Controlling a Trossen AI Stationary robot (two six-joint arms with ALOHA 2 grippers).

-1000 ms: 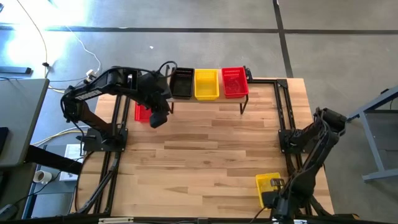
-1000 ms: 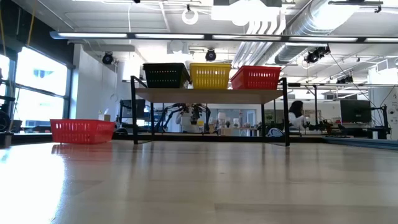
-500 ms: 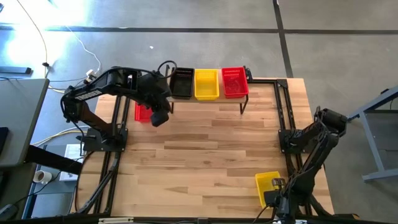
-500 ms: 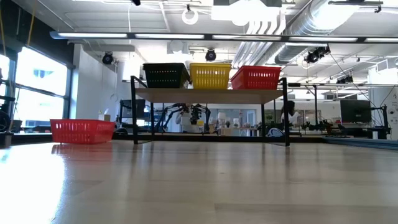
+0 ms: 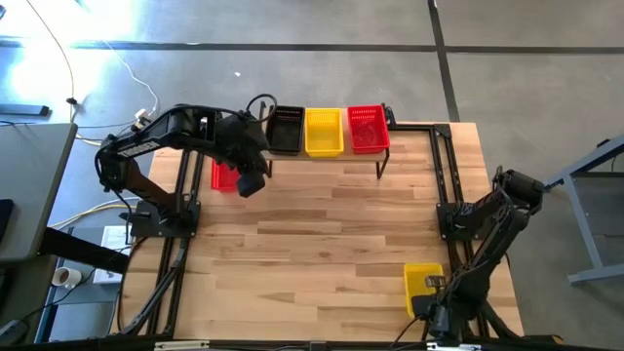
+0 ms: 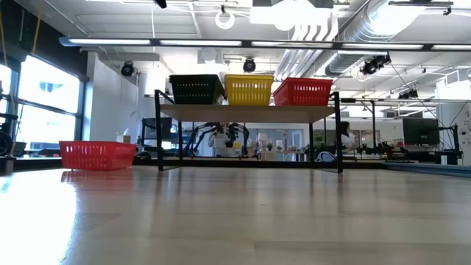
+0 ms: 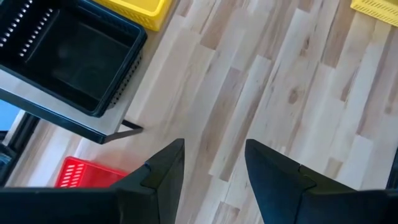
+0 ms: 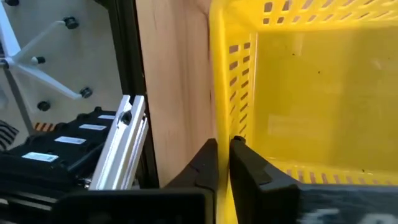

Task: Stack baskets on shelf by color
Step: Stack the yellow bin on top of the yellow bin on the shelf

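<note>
the right gripper [image 8: 222,163] is clenched on the near wall of a yellow perforated plastic basket [image 5: 423,283] that sits at the near right corner of the large wooden tabletop [image 5: 322,244], so the step in hand looks like picking up this basket. the next move calls for lifting it clear and carrying it across to the low shelf with a light plank top on black legs [image 6: 250,112], where a black mesh basket [image 5: 286,130], a yellow one [image 5: 324,132] and a red one [image 5: 368,128] stand in a row, then nesting it squarely into the yellow one. the left gripper [image 7: 213,163] hangs with its fingers spread apart above the table just in front of the shelf's left end, near another red mesh basket [image 5: 223,176] on the tabletop.
</note>
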